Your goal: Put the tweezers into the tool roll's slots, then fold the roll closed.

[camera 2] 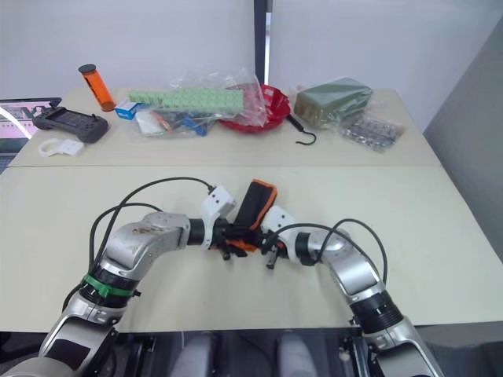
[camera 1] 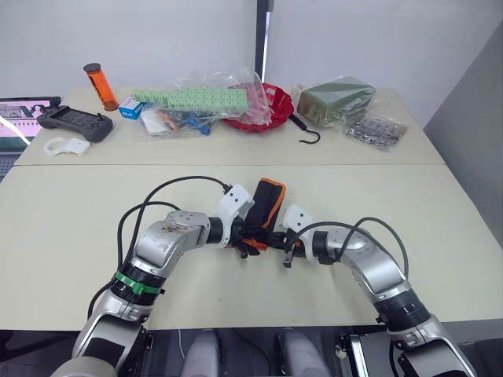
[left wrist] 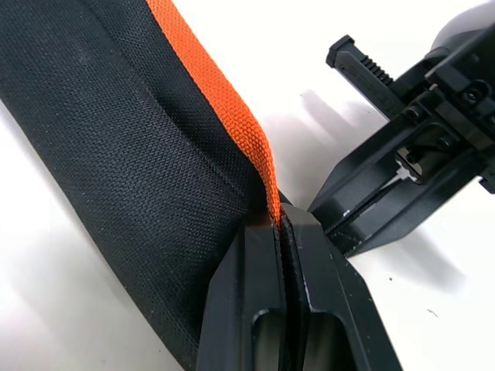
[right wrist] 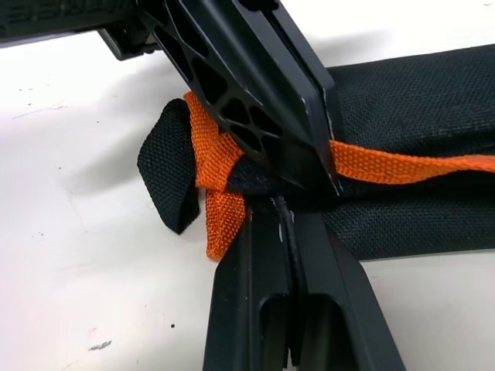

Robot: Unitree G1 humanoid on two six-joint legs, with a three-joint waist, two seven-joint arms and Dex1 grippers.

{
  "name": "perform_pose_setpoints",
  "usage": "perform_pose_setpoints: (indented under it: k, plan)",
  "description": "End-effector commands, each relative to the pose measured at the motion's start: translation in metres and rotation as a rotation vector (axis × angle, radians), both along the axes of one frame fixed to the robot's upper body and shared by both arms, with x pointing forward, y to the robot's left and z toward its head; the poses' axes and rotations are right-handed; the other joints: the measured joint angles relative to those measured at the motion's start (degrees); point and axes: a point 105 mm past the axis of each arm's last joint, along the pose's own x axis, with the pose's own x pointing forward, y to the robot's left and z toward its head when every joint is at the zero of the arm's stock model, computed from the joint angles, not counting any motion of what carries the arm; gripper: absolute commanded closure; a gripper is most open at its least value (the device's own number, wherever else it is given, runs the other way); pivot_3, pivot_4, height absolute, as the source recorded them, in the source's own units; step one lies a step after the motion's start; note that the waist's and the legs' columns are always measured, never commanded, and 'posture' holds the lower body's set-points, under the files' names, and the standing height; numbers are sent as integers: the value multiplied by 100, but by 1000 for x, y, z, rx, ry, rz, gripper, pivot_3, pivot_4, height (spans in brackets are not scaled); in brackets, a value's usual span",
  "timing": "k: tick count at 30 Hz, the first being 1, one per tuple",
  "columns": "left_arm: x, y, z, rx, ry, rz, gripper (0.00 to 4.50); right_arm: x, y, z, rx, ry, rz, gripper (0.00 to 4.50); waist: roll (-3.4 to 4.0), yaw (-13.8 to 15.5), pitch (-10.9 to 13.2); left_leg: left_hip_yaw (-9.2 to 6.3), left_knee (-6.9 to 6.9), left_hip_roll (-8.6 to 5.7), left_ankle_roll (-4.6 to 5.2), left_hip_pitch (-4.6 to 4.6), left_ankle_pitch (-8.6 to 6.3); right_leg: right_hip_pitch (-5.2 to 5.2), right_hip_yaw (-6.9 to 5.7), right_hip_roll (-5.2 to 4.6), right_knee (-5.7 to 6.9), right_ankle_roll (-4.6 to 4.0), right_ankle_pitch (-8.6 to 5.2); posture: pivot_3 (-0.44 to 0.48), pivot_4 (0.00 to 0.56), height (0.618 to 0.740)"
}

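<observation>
Roll (camera 1: pixel 267 206), folded, black with orange edging, on near table (camera 1: pixel 71 236) at centre, between both grippers, far end tilted away toward the right. Left gripper (camera 1: pixel 245 237) at roll's near end, fingers (left wrist: pixel 267 309) pressed together on the orange strip (left wrist: pixel 224 100) at the fabric edge. Right gripper (camera 1: pixel 289 253) just beside, from the right, fingers (right wrist: pixel 271 309) closed at the same near end, where orange strip and a black tab (right wrist: pixel 166 174) bunch up; whether fabric lies between them cannot be told. Two grippers nearly touching over roll's near corner. Far table (camera 1: pixel 236 145) with orange tube (camera 1: pixel 100 86) standing upright, black controller (camera 1: pixel 75 122), green blocks in clear bags (camera 1: pixel 200 100), red bowl (camera 1: pixel 271 106), black hook (camera 1: pixel 308 132), green bundle (camera 1: pixel 336 100), all well apart from roll.
</observation>
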Motion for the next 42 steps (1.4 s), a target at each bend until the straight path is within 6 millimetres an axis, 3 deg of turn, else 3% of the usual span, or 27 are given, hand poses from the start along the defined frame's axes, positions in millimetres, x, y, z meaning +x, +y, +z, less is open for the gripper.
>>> perform_pose_setpoints:
  k: [1, 5, 6, 16, 18, 19, 22, 23, 32, 36, 42]
  plan:
    - [-3, -6, -13, 43, 52, 13, 4484, -4, 2, -8, -16, 24, 5, 4500, 0, 5, -1, 0, 1, 0, 0, 1, 0, 2, 0, 0, 0, 1, 0, 0, 150, 740]
    - [-3, -3, -21, 58, 95, 47, 4484, -5, 0, -5, -12, 18, 2, 4500, -2, 21, -5, -1, 3, -1, 0, 4, 0, 6, 0, 0, 0, 6, -1, 0, 150, 740]
    - [-4, -2, -22, 60, 100, 45, 3866, -6, -1, -4, -10, 18, 1, 4500, -2, 22, -6, -1, 3, -1, 0, 4, 0, 7, 0, -1, 0, 8, -2, 0, 150, 740]
    - [-9, 5, -12, 2, 109, 48, 663, -16, -21, 26, 86, 15, 22, 4500, -4, 1, -14, -1, 3, -1, 1, 9, 1, 11, 1, 0, 1, 33, -16, 0, 150, 740]
    - [-12, 7, -9, -17, 118, 43, 59, -17, -27, 32, 102, 22, 29, 4500, -4, -5, -14, -1, 3, 0, 1, 9, 1, 11, 1, 0, 1, 33, -16, 0, 150, 740]
    - [-13, 7, -7, -31, 123, 42, 20, -18, -30, 34, 108, 26, 31, 4500, -4, -11, -14, -2, 3, 0, 1, 9, 1, 11, 1, 0, 1, 34, -16, 0, 150, 740]
    - [-21, 12, -5, -51, 146, 18, 20, -10, -43, 56, 182, 12, 4, 4500, -4, -36, -14, -1, 0, 0, 1, 8, 1, 8, 2, 1, 1, 34, -16, 0, 150, 740]
    - [-24, 13, -6, -50, 155, 11, 275, -9, -45, 60, 194, 6, -1, 4500, -4, -38, -14, -1, -2, 0, 1, 8, 1, 7, 3, 1, 1, 33, -16, 0, 150, 740]
    - [-23, 18, 8, -169, 130, 62, 3239, 14, -48, 74, 233, -43, -57, 4500, -3, -17, -12, 0, -11, -2, 1, -12, 1, -8, 4, -2, -13, 6, 0, 0, 150, 740]
    - [-25, 24, 2, -136, 140, 64, 4459, 28, -36, 74, 240, -48, -72, 4500, -3, -26, -11, 0, -11, -2, 1, -11, 1, -10, 4, -3, -14, 5, 0, 0, 150, 740]
    - [-26, 19, -1, -168, 161, 70, 4459, 41, -9, 68, 204, -54, -48, 4500, -2, -20, -11, 0, -16, -2, 1, -11, 1, -11, 3, -3, -14, 5, 1, 0, 150, 740]
